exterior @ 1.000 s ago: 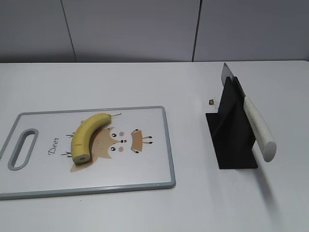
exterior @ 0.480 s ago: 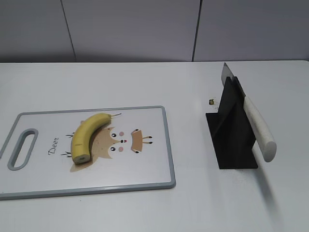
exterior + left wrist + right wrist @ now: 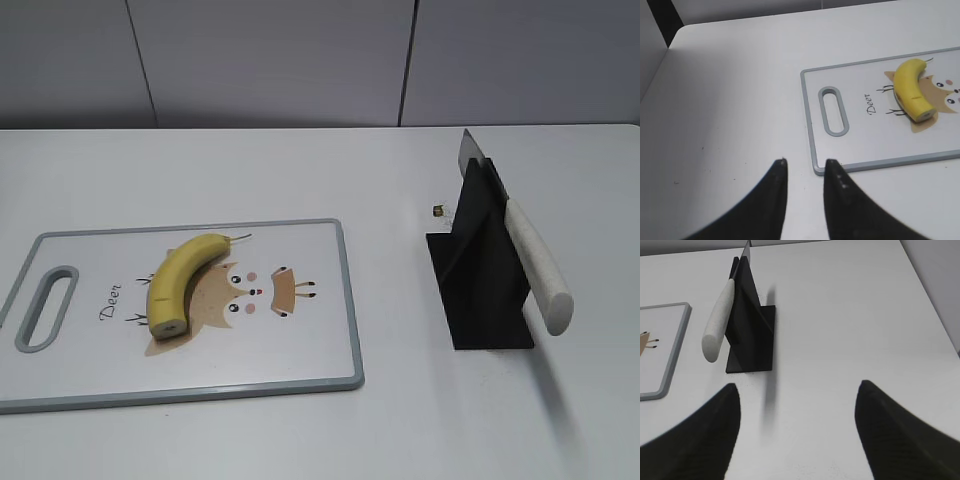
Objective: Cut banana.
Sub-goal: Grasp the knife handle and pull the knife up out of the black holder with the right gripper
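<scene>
The white-handled kitchen knife [image 3: 530, 262] rests in a black angled stand [image 3: 480, 290] at the right of the exterior frame, its blade tip poking up above the stand at the far end and its rounded handle hanging off the near end toward the lower right. In the right wrist view the handle [image 3: 717, 322] points down and left, toward the right gripper [image 3: 797, 432], whose black fingers are spread wide with nothing between them. That gripper sits just below the stand in that frame, so it looks the nearer one to take the knife, closing across the handle's long axis.

The curved yellow unpeeled banana [image 3: 183, 280] lies on the white cutting board with a grey rim and a deer cartoon [image 3: 300, 370], at the left of the exterior frame, well apart from the knife. Its length runs from the thin stem at upper right to the flat-cut end at lower left.

The left gripper [image 3: 805, 167] holds nothing, its fingertips a narrow gap apart, hovering just off the board's handle-slot end.
</scene>
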Robot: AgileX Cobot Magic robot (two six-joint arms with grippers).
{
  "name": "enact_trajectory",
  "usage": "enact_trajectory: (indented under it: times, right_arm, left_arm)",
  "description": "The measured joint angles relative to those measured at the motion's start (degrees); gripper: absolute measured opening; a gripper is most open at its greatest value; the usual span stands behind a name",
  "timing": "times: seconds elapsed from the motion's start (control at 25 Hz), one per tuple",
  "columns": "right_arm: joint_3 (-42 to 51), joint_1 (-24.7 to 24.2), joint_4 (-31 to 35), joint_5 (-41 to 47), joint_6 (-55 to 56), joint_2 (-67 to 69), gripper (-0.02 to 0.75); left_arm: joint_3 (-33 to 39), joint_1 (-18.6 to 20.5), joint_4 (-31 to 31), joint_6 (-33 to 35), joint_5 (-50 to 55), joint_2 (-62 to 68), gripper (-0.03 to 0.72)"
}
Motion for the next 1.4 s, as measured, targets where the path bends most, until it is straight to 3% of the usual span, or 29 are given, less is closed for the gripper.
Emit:
enact_trajectory:
  times: [0.08,0.28,0.4,0.8,1.16,1.4]
  right_arm:
    - [0.0,0.0,0.0,0.0,0.0,0.0,0.542]
    - [-0.8,0.0,0.2,2.4,0.0,1.2,0.542]
    - [-4.0,0.0,0.3,7.5,0.0,5.7,0.542]
    - [-16.8,0.7,1.0,10.3,1.0,26.2,0.542]
    - [-26.2,12.1,1.4,10.4,5.8,41.9,0.537]
    - [-32.1,13.9,7.1,10.4,6.3,52.7,0.517]
  left_arm:
    - [0.0,0.0,0.0,0.0,0.0,0.0,0.280]
    - [0.0,0.0,0.0,0.0,0.0,0.0,0.533]
    - [0.0,0.0,-0.1,0.0,0.0,0.0,0.610]
    - [0.0,0.0,-0.1,0.0,0.0,0.0,0.611]
    - [0.0,0.0,-0.1,0.0,0.0,0.0,0.590]
    - [0.0,0.0,-0.1,0.0,0.0,0.0,0.590]
